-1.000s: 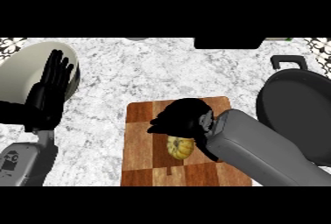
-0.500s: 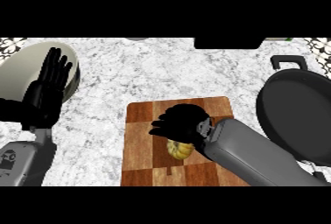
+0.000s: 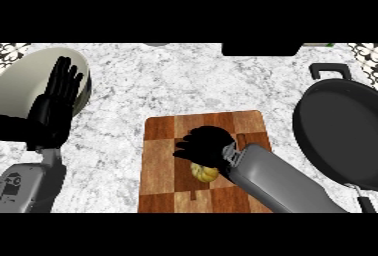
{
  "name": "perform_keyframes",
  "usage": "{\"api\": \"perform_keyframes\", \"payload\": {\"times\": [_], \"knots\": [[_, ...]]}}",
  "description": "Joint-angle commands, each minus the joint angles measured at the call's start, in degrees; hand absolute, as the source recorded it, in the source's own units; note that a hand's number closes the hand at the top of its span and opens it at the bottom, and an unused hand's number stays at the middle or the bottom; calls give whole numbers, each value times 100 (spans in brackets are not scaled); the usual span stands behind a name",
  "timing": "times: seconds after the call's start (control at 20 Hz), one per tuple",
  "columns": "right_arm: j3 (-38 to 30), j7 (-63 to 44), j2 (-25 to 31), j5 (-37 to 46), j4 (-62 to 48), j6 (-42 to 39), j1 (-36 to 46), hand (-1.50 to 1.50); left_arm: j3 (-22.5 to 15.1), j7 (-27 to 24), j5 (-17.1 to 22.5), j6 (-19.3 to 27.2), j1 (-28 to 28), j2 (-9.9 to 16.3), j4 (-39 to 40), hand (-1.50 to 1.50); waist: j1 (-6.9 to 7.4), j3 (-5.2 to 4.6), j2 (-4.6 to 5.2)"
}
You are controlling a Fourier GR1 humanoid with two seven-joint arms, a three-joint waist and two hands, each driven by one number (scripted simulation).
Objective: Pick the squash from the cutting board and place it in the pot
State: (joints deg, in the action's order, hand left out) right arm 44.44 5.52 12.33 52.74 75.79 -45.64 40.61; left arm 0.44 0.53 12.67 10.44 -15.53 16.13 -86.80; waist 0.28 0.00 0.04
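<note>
Pale and round, a bowl (image 3: 29,75) is seen at the far left on the marbled counter (image 3: 162,85). In front of it the left hand (image 3: 55,107) is held upright, fingers straight and spread, with nothing in it. At the centre a wooden cutting board (image 3: 166,165) is laid on the counter. Over its middle the right hand (image 3: 207,147) is lowered, its fingers pointing left above the yellow squash (image 3: 204,173), of which only a part is shown beneath the wrist; whether it is actually gripped cannot be told. Well apart at the right, a dark pot (image 3: 339,130) with handles is set.
</note>
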Motion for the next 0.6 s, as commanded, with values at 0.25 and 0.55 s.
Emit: {"api": "perform_keyframes", "payload": {"times": [0.25, 0.55], "knots": [[106, 439, -577, 767, -844, 433, -407, -150, 127, 53, -138, -91, 42, -142, -145, 0, 5, 0, -1], [421, 1609, -463, 967, -1272, 1275, -271, 150, 130, 67, -164, -99, 64, -185, -136, 0, 58, 1, 10]]}}
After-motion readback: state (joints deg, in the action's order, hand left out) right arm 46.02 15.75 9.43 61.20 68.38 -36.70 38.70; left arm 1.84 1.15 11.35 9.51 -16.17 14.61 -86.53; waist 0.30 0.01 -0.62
